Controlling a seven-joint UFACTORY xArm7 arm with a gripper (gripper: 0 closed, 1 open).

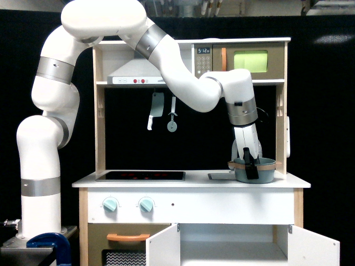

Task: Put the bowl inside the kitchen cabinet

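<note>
A white robot arm (166, 61) reaches over a toy kitchen. The kitchen cabinet (238, 246), doors open, is cut off below. The grey-blue bowl (262, 170) sits on the countertop (194, 181). The gripper (249, 166) overlaps its rim; grip unclear.

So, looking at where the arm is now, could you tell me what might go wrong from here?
The gripper straddles the near rim of the bowl; a one-sided hold like that could tilt or slip on lifting. The bowl sits close to the right side post, so it may knock it on the way out. The kitchen cabinet is directly below the countertop, so the path down meets the countertop first.
</note>
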